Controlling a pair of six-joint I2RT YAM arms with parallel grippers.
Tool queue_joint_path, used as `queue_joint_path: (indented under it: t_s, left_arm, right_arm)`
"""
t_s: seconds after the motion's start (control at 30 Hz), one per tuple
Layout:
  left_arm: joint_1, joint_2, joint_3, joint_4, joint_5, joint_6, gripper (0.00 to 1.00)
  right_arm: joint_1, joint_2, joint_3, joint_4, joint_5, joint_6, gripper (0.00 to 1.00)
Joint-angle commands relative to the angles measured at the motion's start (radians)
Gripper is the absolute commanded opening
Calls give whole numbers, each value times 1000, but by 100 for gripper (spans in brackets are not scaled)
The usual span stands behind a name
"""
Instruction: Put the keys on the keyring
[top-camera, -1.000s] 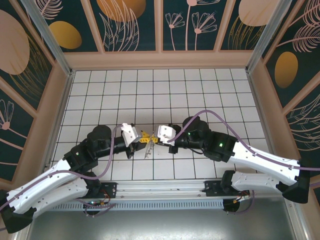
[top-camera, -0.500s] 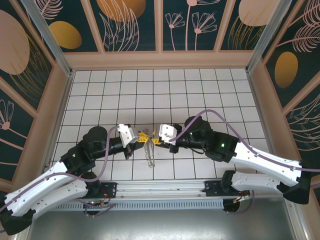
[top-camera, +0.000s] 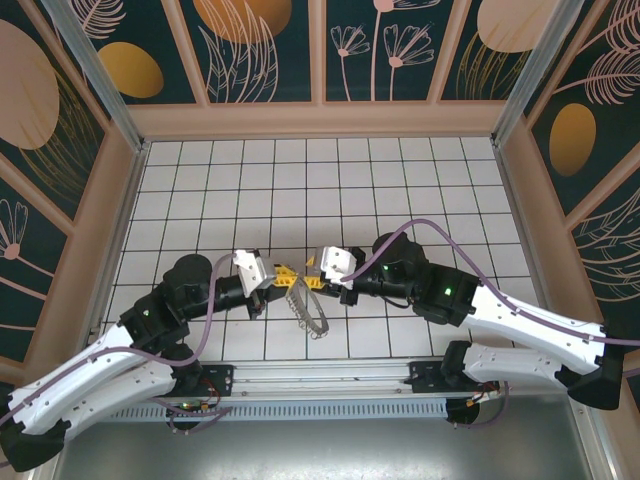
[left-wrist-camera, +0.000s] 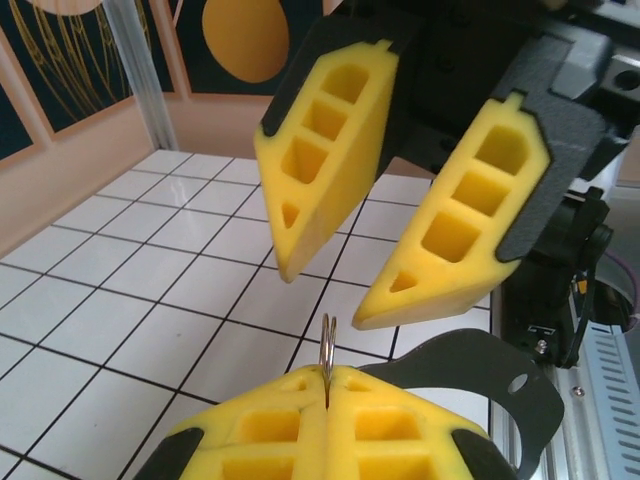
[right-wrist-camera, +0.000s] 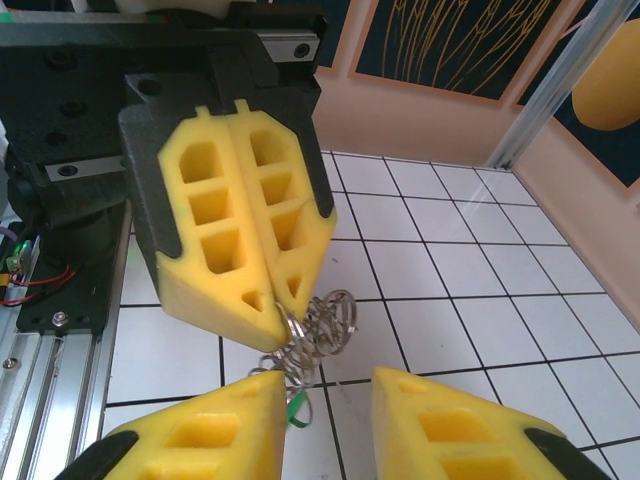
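The table (top-camera: 400, 180) is a flat white surface divided into square tiles by black grid lines. Low peach walls (top-camera: 320, 120) border its left, far and right sides. A metal rail (top-camera: 320, 375) runs along the near edge. The keyring (top-camera: 308, 310) extends over the front-centre tiles; contact with the surface cannot be determined.

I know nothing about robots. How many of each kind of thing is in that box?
Robot arms: 2, the left arm and the right arm
Coiled keyring: 1
Tiny green key: 1
Total: 4
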Motion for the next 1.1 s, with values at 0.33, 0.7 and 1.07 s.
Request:
queue_joint_path:
  t_s: [0.33,0.7,1.07]
  left_arm:
    - [3,-28,-15,94,63,-17,0]
    - [2,16,1,58,33,-13,0]
    - [2,68,56,-59,-46,8,18]
  right_arm:
    - [-10,23,-13,58,-97,-6,26]
    - [-12,24,-1,40,-111,-17,0]
    - [7,93,101,-134,-14,-58,0]
